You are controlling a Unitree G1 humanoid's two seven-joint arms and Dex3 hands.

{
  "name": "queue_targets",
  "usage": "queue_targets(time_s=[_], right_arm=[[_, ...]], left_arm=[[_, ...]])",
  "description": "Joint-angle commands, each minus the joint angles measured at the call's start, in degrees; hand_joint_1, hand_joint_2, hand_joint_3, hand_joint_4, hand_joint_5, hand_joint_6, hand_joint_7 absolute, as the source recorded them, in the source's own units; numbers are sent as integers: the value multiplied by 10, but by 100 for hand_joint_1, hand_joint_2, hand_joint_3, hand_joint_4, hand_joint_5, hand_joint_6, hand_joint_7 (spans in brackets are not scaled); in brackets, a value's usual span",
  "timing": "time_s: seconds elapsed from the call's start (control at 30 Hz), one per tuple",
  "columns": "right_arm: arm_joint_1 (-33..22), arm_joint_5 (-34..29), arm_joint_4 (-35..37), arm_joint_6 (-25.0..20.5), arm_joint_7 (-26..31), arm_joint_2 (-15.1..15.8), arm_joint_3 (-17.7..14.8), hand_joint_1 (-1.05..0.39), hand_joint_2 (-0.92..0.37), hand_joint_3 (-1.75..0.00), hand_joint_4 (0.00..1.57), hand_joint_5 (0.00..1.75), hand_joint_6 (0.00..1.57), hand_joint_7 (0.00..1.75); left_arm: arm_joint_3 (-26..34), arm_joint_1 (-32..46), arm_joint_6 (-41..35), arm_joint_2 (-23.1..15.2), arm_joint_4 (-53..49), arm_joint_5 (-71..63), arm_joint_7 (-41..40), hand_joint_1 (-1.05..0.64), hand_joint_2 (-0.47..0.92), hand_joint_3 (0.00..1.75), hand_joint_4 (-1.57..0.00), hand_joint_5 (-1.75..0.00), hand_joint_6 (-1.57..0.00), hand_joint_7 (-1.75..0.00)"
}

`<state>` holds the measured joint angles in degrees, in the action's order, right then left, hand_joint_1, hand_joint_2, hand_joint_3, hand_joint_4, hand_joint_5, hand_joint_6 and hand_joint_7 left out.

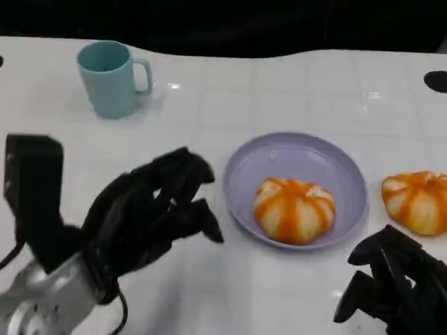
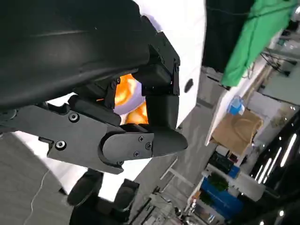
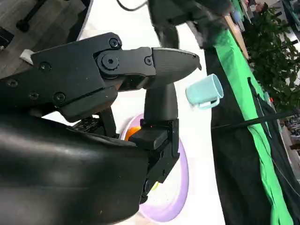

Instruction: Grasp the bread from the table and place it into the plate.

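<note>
One bread sits in the purple plate, right of centre. A second bread lies on the white worktop, just beside the plate's right rim and apart from it. Left hand hovers left of the plate, fingers loosely curled, holding nothing. Right hand sits low, near the loose bread but not touching it, fingers partly curled and empty. Teal mug stands upright at far left, well clear.

Judgement: first placement looks done, and the step in hand is the left hand's retreat from the plate. Next move calls for the right hand to spread its fingers, reach forward over the bread, close around its sides, lift, then carry it left over the rim into the free space beside the first one.
</note>
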<state>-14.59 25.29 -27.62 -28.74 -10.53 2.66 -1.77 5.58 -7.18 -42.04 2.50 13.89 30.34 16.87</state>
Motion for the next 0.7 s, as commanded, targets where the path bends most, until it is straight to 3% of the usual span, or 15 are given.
queue_targets(time_s=[0.03, 0.43, 0.7], right_arm=[[-2, 3, -7, 0, 2, 7, -6, -46, -92, -37, 63, 175, 49, 161], [-3, 5, -15, -10, 9, 5, -9, -46, -92, -36, 63, 175, 50, 160], [-2, 4, -8, 1, 1, 6, -8, -47, -92, -37, 64, 175, 50, 160]], left_arm=[[10, 46, -19, 13, 44, 24, -39, -57, 92, 47, -74, -175, -52, -175], [19, 113, -39, 52, 81, 75, -103, -57, 92, 42, -79, -175, -56, -175], [18, 133, -28, 32, 78, 77, -88, -55, 92, 45, -80, -175, -56, -175]])
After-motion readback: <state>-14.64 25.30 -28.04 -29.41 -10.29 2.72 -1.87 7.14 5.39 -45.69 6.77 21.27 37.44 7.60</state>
